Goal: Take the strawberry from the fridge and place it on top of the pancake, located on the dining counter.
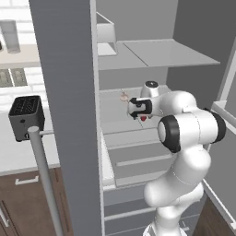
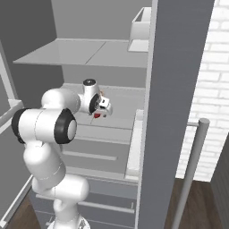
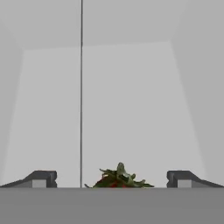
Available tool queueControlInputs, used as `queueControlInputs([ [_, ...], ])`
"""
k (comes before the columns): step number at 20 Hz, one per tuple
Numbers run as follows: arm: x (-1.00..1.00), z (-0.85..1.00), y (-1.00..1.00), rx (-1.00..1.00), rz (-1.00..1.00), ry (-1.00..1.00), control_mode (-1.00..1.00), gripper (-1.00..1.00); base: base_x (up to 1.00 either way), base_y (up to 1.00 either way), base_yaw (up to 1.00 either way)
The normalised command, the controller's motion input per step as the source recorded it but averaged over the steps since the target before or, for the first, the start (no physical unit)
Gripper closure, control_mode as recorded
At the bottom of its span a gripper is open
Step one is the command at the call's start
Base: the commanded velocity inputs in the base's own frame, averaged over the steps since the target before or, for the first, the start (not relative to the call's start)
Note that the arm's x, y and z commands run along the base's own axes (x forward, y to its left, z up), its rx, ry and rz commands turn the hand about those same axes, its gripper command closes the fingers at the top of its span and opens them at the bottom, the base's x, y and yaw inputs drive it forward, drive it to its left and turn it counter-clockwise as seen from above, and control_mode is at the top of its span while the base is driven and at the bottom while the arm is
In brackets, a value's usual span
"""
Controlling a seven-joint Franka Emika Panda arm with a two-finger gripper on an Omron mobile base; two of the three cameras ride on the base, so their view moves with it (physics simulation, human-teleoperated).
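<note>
Reaching into the open fridge (image 1: 156,55), I have my pincer (image 3: 111,179) spread as wide as it goes, both dark fingertips (image 3: 41,178) standing well apart in the hand view. Between them sits one strawberry (image 3: 118,177), green leafy cap up, a sliver of red under it. I'm not touching it: there's clear space from each tip to the berry, and nothing is held.

From the left base view my hand (image 1: 139,108) hangs over the pale grey middle shelf (image 1: 115,113), and the red speck of the berry (image 1: 143,118) shows just below it on that shelf. From the right base view it's the same story: hand (image 2: 102,105) above, red berry (image 2: 96,115) just under it.

One small pale pinkish item (image 1: 123,97) lies on the same shelf, just beyond my hand; I can't tell what it is.

Count so far: one strawberry, one pale item, one white bin (image 2: 141,27) on the upper shelf. One black basket-like box (image 1: 26,116) stands on the white counter (image 1: 18,152) outside, left of the fridge door (image 1: 69,115). No writing or labels I can read anywhere.
</note>
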Motion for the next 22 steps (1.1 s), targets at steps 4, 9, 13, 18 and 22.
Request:
queueControlInputs([
  [4, 0.0, -0.19, 0.0, 0.0, 0.0, 0.03, -1.0, 1.0, 0.0, 0.0, 0.0],
  [9, 0.0, -0.21, 0.0, 0.0, 0.0, 0.04, -1.0, 1.0, 0.0, 0.0, 0.0],
  [13, -0.05, -0.17, 0.0, 0.0, 0.0, 0.04, -1.0, 1.0, 0.0, 0.0, 0.0],
  [18, -0.07, -0.06, 0.0, 0.0, -0.01, 0.0, -1.0, 1.0, 0.0, 0.0, 0.0],
  [22, -0.63, 0.0, 0.0, 0.0, -0.05, -0.04, -1.0, 1.0, 0.0, 0.0, 0.0],
])
